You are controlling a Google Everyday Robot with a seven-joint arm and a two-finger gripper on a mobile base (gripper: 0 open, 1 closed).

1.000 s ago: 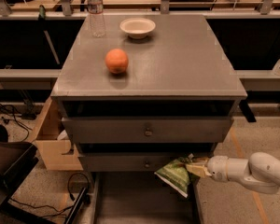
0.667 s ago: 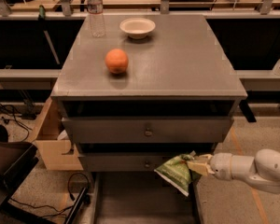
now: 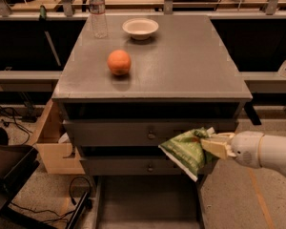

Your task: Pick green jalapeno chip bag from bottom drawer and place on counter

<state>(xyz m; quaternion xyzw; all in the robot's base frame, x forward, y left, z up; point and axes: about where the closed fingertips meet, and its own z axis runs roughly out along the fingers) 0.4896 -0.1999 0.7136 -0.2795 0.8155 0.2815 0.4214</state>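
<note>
The green jalapeno chip bag (image 3: 186,150) hangs in the air in front of the two upper drawer fronts, at their right side. My gripper (image 3: 209,142) comes in from the right on a white arm and is shut on the bag's right edge. The bottom drawer (image 3: 145,202) is pulled open below, its flat grey floor showing at the frame's lower middle. The bag is well above that floor and below the counter (image 3: 181,56), the grey cabinet top.
On the counter stand an orange fruit (image 3: 119,62), a white bowl (image 3: 140,27) and a clear water bottle (image 3: 98,13) at the back left. An open cardboard box (image 3: 55,147) sits left of the cabinet. Cables lie on the floor at lower left.
My gripper has lifted the chip bag upward, from near the lower knobbed drawer's bottom edge to level with the gap between the two upper drawers.
</note>
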